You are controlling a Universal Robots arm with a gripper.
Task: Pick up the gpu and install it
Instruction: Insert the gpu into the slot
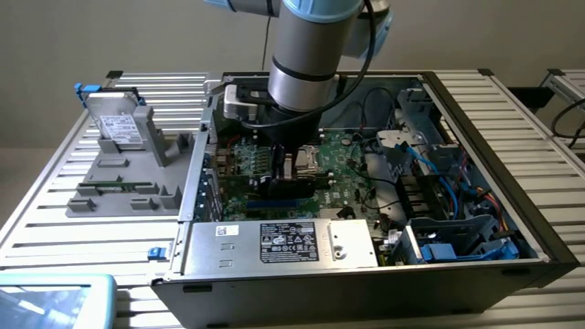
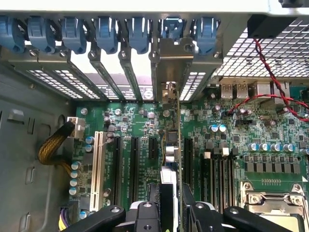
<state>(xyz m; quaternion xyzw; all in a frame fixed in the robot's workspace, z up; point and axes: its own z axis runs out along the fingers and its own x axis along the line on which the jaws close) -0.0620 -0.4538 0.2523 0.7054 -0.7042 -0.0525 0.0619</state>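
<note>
The gpu (image 2: 175,145) shows edge-on in the wrist view as a thin green board standing upright over the motherboard's (image 2: 231,145) expansion slots. Its silver end bracket (image 2: 170,60) lies against the case's rear slot openings. My gripper (image 2: 173,195) is shut on the card, one black finger (image 2: 155,205) on each side. In the exterior view, the gripper (image 1: 292,171) reaches down into the open computer case (image 1: 475,226) with the gpu's black face (image 1: 297,190) below it, over the green board. I cannot tell whether the card sits fully in its slot.
Blue slot clips (image 2: 106,31) line the case's rear wall. A white slot (image 2: 98,169) and black slots lie beside the card, and a CPU socket (image 2: 275,205) is close by. Outside the case, a grey holder (image 1: 128,181) carries a silver drive (image 1: 119,123). The power supply (image 1: 283,243) lies along the case's near side in the exterior view.
</note>
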